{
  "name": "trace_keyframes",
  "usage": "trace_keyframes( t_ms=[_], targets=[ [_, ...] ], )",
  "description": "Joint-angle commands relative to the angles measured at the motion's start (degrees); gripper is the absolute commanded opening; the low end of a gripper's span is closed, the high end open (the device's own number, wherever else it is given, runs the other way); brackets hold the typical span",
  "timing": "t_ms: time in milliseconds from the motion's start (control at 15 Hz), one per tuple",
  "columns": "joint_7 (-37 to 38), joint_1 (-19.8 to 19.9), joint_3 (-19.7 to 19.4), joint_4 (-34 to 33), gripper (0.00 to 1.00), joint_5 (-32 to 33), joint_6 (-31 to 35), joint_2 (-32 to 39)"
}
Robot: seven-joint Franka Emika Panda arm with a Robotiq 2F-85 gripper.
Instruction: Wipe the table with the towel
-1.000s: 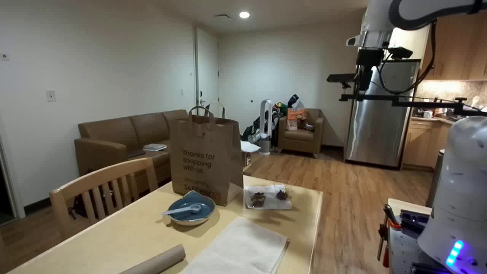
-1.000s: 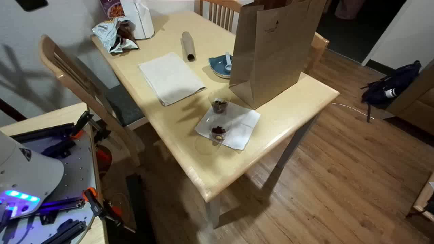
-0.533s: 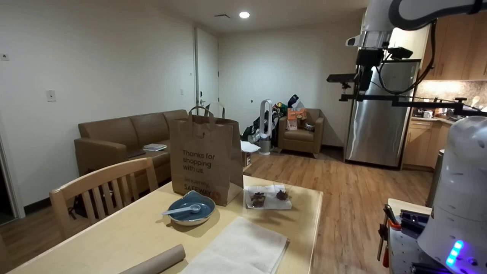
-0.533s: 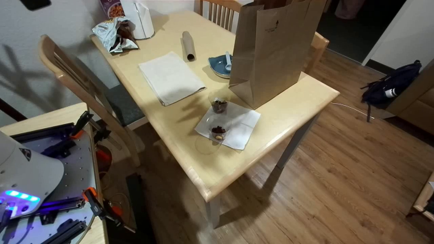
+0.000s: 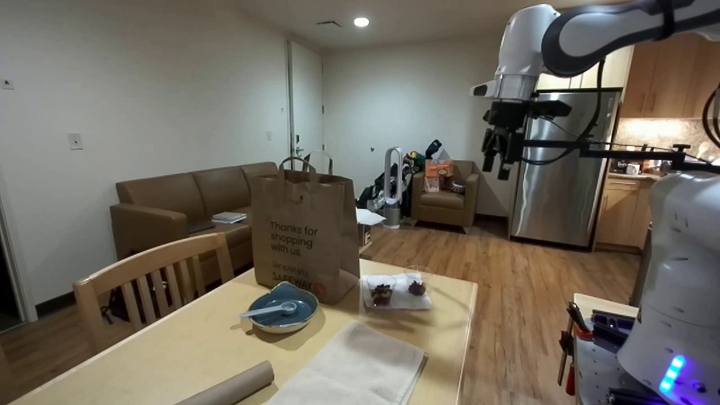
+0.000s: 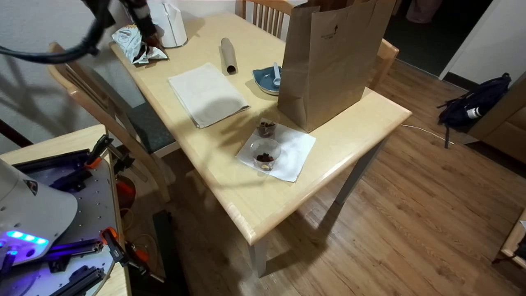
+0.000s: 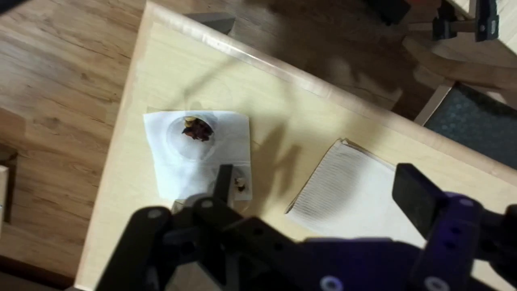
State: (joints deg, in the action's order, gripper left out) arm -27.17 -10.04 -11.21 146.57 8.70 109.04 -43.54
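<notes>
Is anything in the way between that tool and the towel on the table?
Nothing visible: the open tool has a clear line to the towel, which lies uncovered. For wiping, though, the paper bag, blue bowl, brown tube and clear cups nearby might be obstacles.

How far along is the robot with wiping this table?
No wiping looks done: the towel lies folded flat on the table. Nothing is in hand: the open gripper hangs midair, empty. Left, apparently: picking up the towel and wiping around the paper bag and bowl.
</notes>
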Motion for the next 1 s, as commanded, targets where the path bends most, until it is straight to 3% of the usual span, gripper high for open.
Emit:
trace_keyframes(
  t_ms=[0,267,333,533,733,933],
  targets=[
    [-3.23,0.65,0.26,0.38,1.0,-1.77,1.72,2.18],
    [-3.8,1.0,0.43,0.52,1.0,-1.91,2.29,3.43],
    [-7.42,-0.72,-0.82,-0.23,1.0,-3.07,0.8,4.46],
    [-6.68,-4.26,2.1,-3.6,1.0,-6.2,1.76,14.45],
    [-4.72,-10.5,1.59,-8.15,1.0,-8.8,-0.39,22.87],
    [-1.04,-12.08,1.71,-13.77,1.0,-6.88,2.74,33.43]
  ],
)
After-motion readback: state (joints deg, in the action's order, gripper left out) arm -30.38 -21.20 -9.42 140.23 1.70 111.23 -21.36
